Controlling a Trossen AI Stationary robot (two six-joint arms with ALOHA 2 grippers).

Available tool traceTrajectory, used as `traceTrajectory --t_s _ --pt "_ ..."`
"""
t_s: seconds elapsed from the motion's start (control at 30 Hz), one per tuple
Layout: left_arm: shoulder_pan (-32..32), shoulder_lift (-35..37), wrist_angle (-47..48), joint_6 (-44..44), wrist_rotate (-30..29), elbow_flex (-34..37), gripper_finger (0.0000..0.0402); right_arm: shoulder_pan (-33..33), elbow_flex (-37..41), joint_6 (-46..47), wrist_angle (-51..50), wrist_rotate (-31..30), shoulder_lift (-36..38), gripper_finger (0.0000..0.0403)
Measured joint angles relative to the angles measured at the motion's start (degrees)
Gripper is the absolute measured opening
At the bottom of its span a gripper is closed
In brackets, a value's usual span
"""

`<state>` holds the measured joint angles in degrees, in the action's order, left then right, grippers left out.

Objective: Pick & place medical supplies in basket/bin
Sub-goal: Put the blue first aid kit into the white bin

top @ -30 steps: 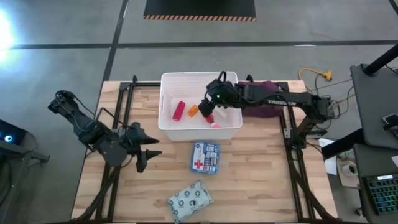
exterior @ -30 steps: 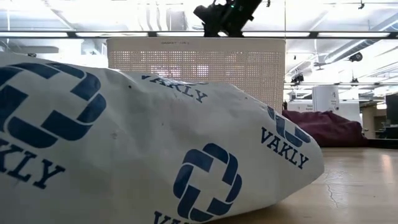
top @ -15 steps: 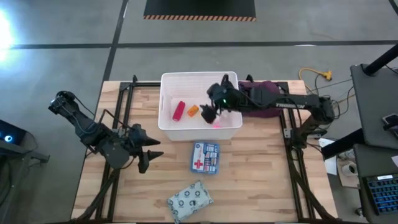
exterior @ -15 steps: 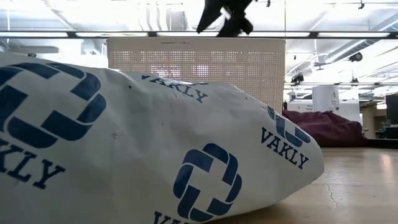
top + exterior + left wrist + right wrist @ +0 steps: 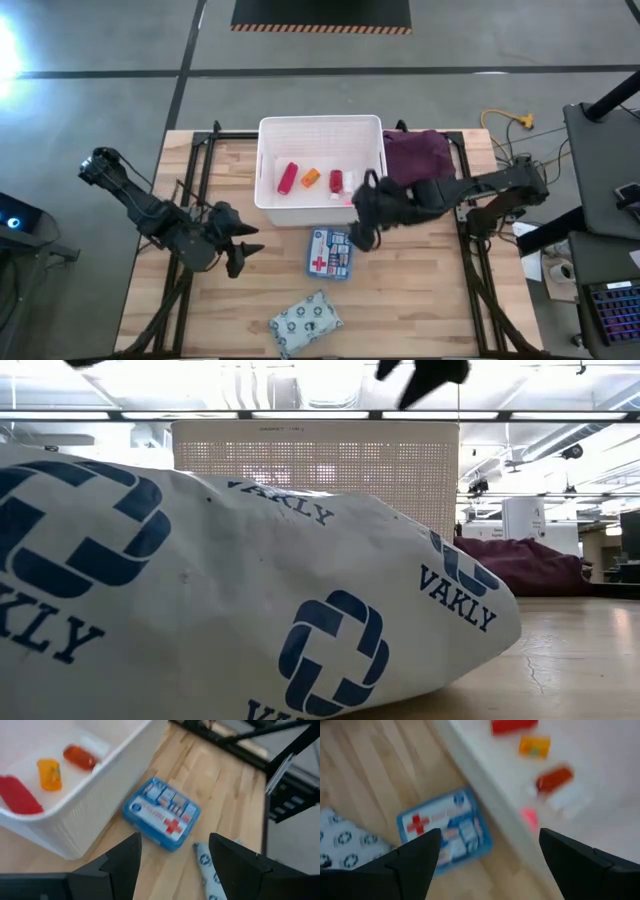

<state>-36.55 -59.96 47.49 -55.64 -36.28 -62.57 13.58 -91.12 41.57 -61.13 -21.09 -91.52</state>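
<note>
White perforated plastic is what I read first from the high view: the large rectangular basket (image 5: 320,128) sits at the far middle of the pale wooden-plank bench (image 5: 420,300). Inside it lie a red tube (image 5: 288,177), a small orange vial (image 5: 310,178) and a second red tube (image 5: 336,181). The blue-and-white first-aid box with a red cross (image 5: 329,254) lies on the bench just in front of the basket, and the grey patterned pouch (image 5: 305,322) lies nearer the front edge. My right gripper (image 5: 362,232) hovers beside the box at the basket's front right corner; its own body hides the fingertips here. The left gripper (image 5: 243,255) waits over the bench's left side. A purple cloth bundle (image 5: 415,155) lies right of the basket.

From the low view, the pouch (image 5: 220,590), printed with blue crosses and "VAKLY", fills most of the picture and hides the basket's base (image 5: 315,470); a bright hall with ceiling beams lies beyond.

In the left wrist view the left jaws stand spread with nothing between them, framing the first-aid box (image 5: 161,813) beside the basket wall (image 5: 90,795).

In the right wrist view the right jaws are likewise spread and empty above the box (image 5: 445,832); the basket's contents are blurred, with a pink block (image 5: 529,818) barely readable.
</note>
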Motion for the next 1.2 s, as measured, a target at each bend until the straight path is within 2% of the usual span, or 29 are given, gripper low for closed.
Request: traceTrajectory --t_s 0.07,0.17,0.33,0.53,0.7,0.83,1.03,1.2 --pt "0.7 0.0 -2.1 0.0 1.8 2.3 0.0207 2.4 0.9 5.3 -0.9 0.1 -1.0 0.0317" --pt "2.5 0.0 -7.1 -0.6 3.1 7.0 0.0177 5.2 2.0 12.0 -0.7 0.4 -2.9 0.028" --pt "5.3 0.0 -13.9 -1.0 4.6 14.7 0.0096 8.0 3.5 21.0 -0.6 0.6 -6.0 0.0185" --pt "6.4 0.0 -26.5 -1.0 9.1 22.6 0.0012 9.5 3.5 26.8 0.0 0.7 -8.7 0.0082" --pt "7.1 -0.1 -40.0 -3.1 9.3 30.8 0.0004 9.4 3.6 30.3 0.5 1.9 -11.9 0.0022" --pt "7.4 -0.1 -47.9 -7.0 9.2 36.4 0.0004 9.4 3.6 31.6 2.5 3.6 -15.5 0.0009" --pt "7.4 -0.1 -57.4 -12.6 9.2 41.7 0.0003 9.4 3.7 30.6 12.8 4.4 -19.5 0.0008" --pt "7.4 -0.2 -59.3 -14.2 9.2 42.8 0.0003 9.3 3.7 31.8 13.1 4.7 -22.8 0.0009"
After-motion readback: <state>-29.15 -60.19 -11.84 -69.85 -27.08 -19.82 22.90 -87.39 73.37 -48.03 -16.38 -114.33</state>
